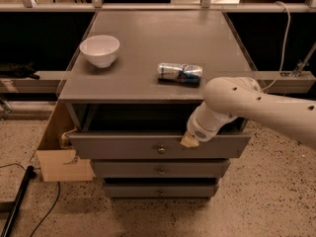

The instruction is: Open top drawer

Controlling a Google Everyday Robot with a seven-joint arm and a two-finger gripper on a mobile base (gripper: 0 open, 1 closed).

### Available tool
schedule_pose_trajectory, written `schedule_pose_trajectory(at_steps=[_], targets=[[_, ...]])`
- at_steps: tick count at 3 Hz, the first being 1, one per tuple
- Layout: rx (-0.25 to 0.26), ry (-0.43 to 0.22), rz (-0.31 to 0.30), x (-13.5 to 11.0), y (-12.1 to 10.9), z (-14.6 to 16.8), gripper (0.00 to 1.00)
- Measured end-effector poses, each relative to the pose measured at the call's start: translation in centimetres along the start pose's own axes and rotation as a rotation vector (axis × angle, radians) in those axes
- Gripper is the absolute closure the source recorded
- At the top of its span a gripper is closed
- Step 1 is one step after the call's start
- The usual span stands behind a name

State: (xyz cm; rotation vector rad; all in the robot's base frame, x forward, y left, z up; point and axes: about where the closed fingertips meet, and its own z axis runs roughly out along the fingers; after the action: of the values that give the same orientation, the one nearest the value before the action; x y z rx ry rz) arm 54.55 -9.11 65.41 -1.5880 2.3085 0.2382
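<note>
The top drawer (123,146) is the widest grey front of three, with a small round brass knob (161,150) at its centre. It stands pulled out a little from under the cabinet top, with a dark gap behind its upper edge. My gripper (190,140) is at the end of the white arm (247,105), which reaches in from the right. It rests on the drawer's top edge, just right of and above the knob. The arm's wrist hides most of the gripper.
A white bowl (99,50) and a can (179,73) lying on its side are on the grey cabinet top (148,33). Two narrower drawers (160,171) sit below. A cardboard box (61,154) stands at the left; a black pole and cable (17,201) lie on the floor.
</note>
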Motion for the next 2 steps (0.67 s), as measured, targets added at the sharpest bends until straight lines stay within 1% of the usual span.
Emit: schedule_pose_trajectory(at_steps=[1,2], targets=[[0.000,0.000,0.000,0.00,0.00,0.00,0.54],[0.000,0.000,0.000,0.00,0.00,0.00,0.29]])
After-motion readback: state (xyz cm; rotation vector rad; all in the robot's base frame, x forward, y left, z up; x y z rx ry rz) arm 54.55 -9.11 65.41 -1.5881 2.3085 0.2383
